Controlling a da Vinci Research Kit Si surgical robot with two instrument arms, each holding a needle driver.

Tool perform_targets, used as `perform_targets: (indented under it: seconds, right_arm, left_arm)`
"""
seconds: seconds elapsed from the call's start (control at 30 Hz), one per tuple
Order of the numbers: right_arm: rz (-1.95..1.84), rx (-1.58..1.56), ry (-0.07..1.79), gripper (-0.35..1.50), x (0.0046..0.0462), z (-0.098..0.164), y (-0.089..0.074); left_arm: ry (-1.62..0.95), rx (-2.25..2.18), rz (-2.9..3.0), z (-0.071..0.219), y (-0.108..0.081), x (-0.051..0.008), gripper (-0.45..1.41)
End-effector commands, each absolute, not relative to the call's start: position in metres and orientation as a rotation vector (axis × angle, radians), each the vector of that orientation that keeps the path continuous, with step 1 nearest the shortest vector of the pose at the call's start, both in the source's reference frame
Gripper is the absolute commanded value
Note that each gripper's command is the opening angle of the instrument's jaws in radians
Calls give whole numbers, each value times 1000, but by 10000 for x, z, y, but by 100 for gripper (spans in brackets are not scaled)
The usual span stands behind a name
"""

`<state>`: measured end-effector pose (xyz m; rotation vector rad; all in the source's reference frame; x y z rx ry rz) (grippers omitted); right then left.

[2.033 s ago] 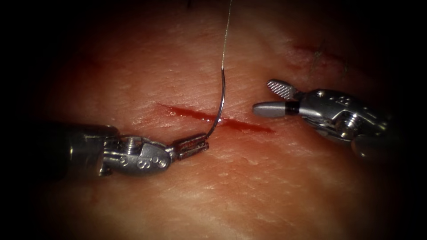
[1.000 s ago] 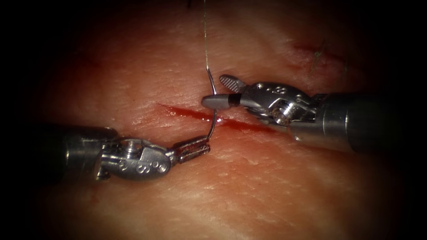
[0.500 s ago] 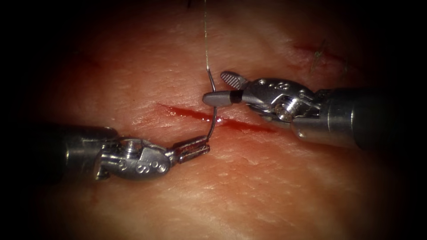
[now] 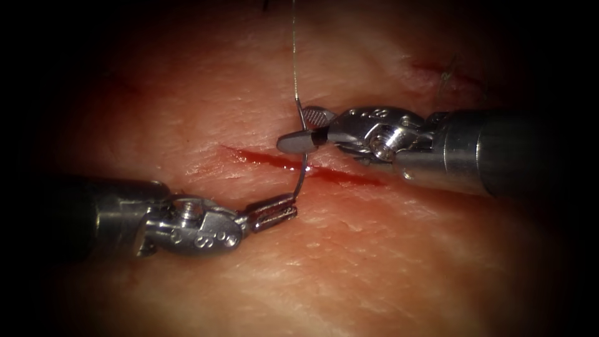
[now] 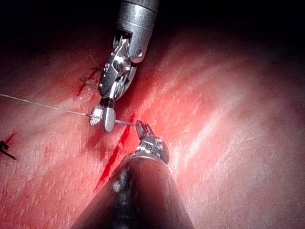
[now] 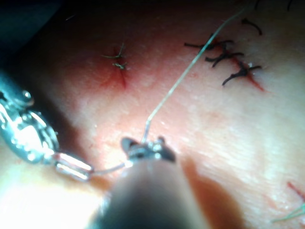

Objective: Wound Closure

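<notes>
In the endoscope view the tissue (image 4: 349,262) carries a red cut (image 4: 337,175) that runs across its middle. My left tool (image 4: 274,211) comes in from the lower left, shut on the curved needle (image 4: 302,168) near its pointed end. The needle arcs up over the cut, free of the tissue. Thread (image 4: 294,50) rises from its upper end. My right tool (image 4: 293,130) reaches in from the right with its jaws open around the needle's upper part, close under the thread end. The left wrist view has the right tool (image 5: 102,119) and left tool (image 5: 141,128) close together on the needle.
Red fluid lies along the cut. A small earlier stitch (image 4: 446,75) sits at the upper right of the tissue. The right wrist view shows several dark knotted stitches (image 6: 228,57), the thread (image 6: 181,81) and the left tool (image 6: 71,167).
My right tool has come in from the right to the needle's upper part, and its jaws have narrowed around it. The left tool has kept its hold and barely moved.
</notes>
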<state>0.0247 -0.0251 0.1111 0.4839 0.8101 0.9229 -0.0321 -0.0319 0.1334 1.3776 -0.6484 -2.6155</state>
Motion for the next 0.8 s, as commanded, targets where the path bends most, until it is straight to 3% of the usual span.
perform_targets:
  seconds: [0.03,0.13,0.2,0.27,0.57,0.6,0.63,0.67,0.8]
  right_arm:
    - [926,491,813,62,254,1113,-251]
    - [926,492,813,49,254,1113,-250]
    - [926,491,816,-3,254,1113,-250]
    - [925,491,816,-35,254,1112,-251]
    - [934,485,871,-35,242,1107,-246]
    - [937,482,885,-35,240,1107,-244]
    - [940,477,899,-35,239,1106,-243]
    - [943,474,916,-35,237,1105,-242]
    - [896,434,973,-35,232,1104,-239]
  left_arm:
    - [-650,1377,-2611,1340,-323,-326,-45]
    - [-653,1373,-2607,1340,-323,-326,-45]
    - [-650,1371,-2607,1340,-323,-326,-45]
    - [-654,1366,-2603,1340,-323,-326,-45]
    - [-648,1357,-2602,1341,-319,-325,-45]
    - [-636,1367,-2617,1342,-318,-325,-6]
    - [-614,1387,-2638,1343,-317,-325,44]
    - [-580,1414,-2660,1344,-315,-324,69]
    - [-409,1584,-2707,1346,-312,-321,100]
